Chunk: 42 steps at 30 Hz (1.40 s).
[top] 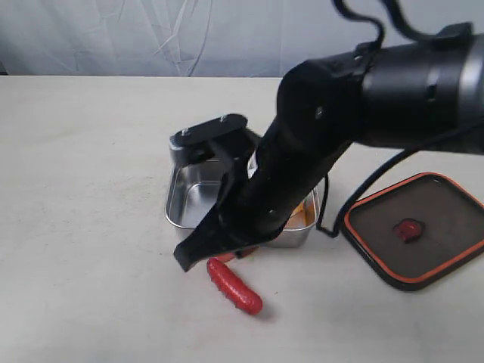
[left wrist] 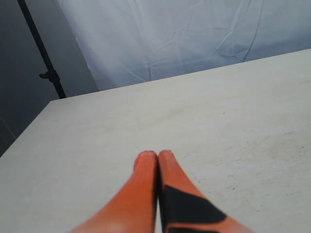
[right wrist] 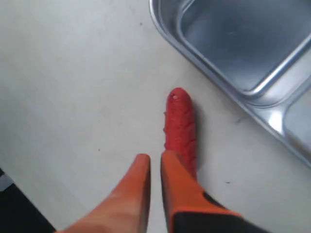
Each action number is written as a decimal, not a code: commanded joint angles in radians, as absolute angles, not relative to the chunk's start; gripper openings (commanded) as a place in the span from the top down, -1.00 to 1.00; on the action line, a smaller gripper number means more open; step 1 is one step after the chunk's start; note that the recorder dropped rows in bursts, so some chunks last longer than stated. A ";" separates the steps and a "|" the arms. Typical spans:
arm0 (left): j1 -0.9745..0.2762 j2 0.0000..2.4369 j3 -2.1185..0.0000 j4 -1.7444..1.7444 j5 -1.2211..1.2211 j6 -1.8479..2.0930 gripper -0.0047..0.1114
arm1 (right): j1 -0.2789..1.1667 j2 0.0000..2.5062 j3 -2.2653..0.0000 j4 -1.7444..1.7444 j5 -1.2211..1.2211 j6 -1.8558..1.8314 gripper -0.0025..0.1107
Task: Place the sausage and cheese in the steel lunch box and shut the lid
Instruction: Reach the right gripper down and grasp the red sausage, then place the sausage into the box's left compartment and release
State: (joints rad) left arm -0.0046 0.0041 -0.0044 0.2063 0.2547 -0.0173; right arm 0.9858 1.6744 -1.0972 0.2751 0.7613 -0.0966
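The red sausage [top: 234,286] lies on the table just in front of the steel lunch box [top: 175,204]. My right gripper [top: 229,258] reaches over the box and hangs above the sausage. In the right wrist view its fingers [right wrist: 155,158] are shut to a thin slit with nothing between them, and the sausage [right wrist: 180,121] lies beside one finger, next to the box rim [right wrist: 214,72]. A yellow-orange patch, the cheese [top: 299,219], shows in the box's right compartment, mostly hidden by the arm. The dark lid [top: 446,208] lies seal-side up on the right. My left gripper [left wrist: 158,154] is shut over bare table.
The right arm's thick black body [top: 363,98] covers much of the box, and a black cable [top: 355,197] hangs between box and lid. A pale backdrop stands behind the table. The left arm does not show in the exterior view.
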 commanded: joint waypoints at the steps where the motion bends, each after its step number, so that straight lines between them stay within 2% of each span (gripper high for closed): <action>1: -0.020 0.000 0.000 0.202 0.241 -0.018 0.92 | 1.007 1.772 -1.101 0.251 0.743 -0.050 0.22; 3: -0.022 0.000 0.000 0.202 0.241 -0.018 0.92 | 1.007 1.803 -1.101 0.248 0.743 -0.048 -0.09; 4: -0.022 0.000 0.000 0.202 0.241 -0.018 0.92 | 1.007 1.819 -1.101 0.248 0.740 -0.048 -0.15; 6: -0.022 0.000 0.000 0.202 0.241 -0.018 0.92 | 1.007 1.846 -1.101 0.246 0.735 -0.048 -0.12; 11: -0.022 0.000 0.000 0.202 0.241 -0.018 0.92 | 1.007 1.887 -1.101 0.233 0.710 -0.048 0.12; 22: -0.022 0.000 0.000 0.202 0.241 -0.018 0.92 | 1.007 1.939 -1.101 0.203 0.692 -0.052 0.12; 24: -0.022 0.000 0.000 0.202 0.241 -0.018 0.92 | 1.007 1.939 -1.101 0.203 0.698 -0.052 0.25; 25: -0.022 0.000 0.000 0.202 0.241 -0.018 0.92 | 1.007 1.939 -1.101 0.203 0.711 -0.052 0.54; 26: -0.022 0.000 0.000 0.202 0.241 -0.018 0.92 | 1.007 1.939 -1.101 0.203 0.718 -0.052 0.69; 27: -0.022 0.000 0.000 0.202 0.241 -0.018 0.92 | 1.007 1.939 -1.101 0.203 0.736 -0.052 0.96; 31: -0.022 0.000 0.000 0.202 0.241 -0.018 0.92 | 1.007 1.910 -1.104 0.275 0.836 -0.129 0.96; 35: -0.022 0.000 0.000 0.202 0.241 -0.018 0.92 | 1.007 1.786 -1.135 0.367 0.826 -0.209 0.96; 37: -0.022 0.000 0.000 0.202 0.241 -0.018 0.92 | 1.005 1.738 -1.183 0.313 0.752 -0.194 0.96; 39: -0.022 0.000 0.000 0.202 0.241 -0.018 0.92 | 1.005 1.739 -1.232 0.137 0.641 -0.022 0.96; 42: -0.022 0.000 0.000 0.202 0.241 -0.018 0.92 | 0.993 1.797 -1.288 -0.006 0.627 0.091 0.96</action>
State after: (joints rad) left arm -0.0161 0.0041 -0.0044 0.2063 0.2547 -0.0173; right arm 1.0053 1.7584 -1.2553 0.0861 0.6452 0.0149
